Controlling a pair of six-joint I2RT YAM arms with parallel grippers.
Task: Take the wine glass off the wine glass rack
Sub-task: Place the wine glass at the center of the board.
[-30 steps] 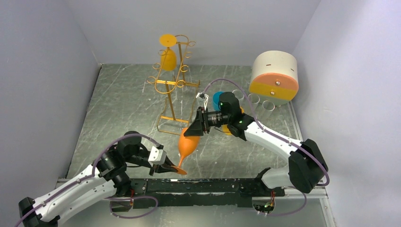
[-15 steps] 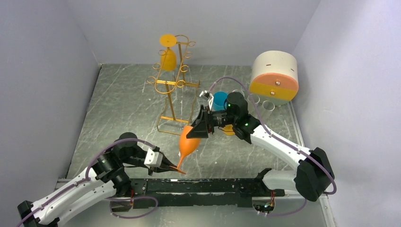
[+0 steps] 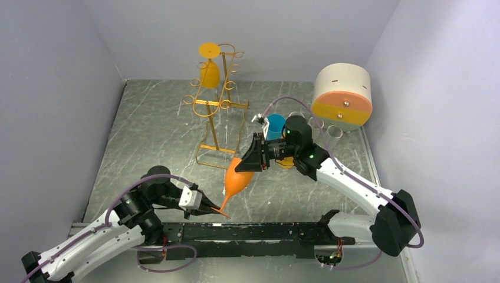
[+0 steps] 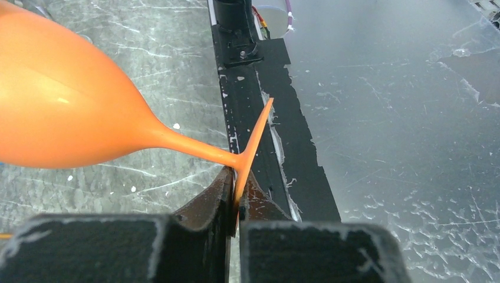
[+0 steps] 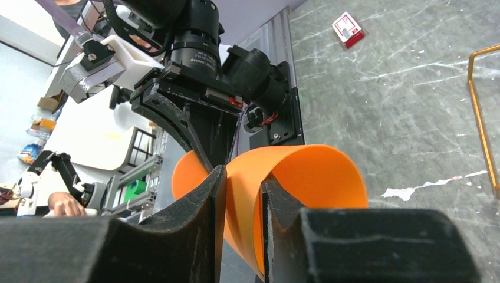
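The right arm has slid slightly rightward; reaching left, its part-open right gripper straddles the rim wall of the tilted wine glass, which is off the wine glass rack and in front of it. The low left gripper clamps the foot disc edge-on, plain only in its wrist view.

Orange wine glass free of the wine glass rack, held above the tabletop, tilted with bowl up and away, foot low and near. Foot edge pinched in the left hand; bowl rim straddled by the right hand. Gold wire rack upright toward the back, second orange glass hanging bowl-down from its top.
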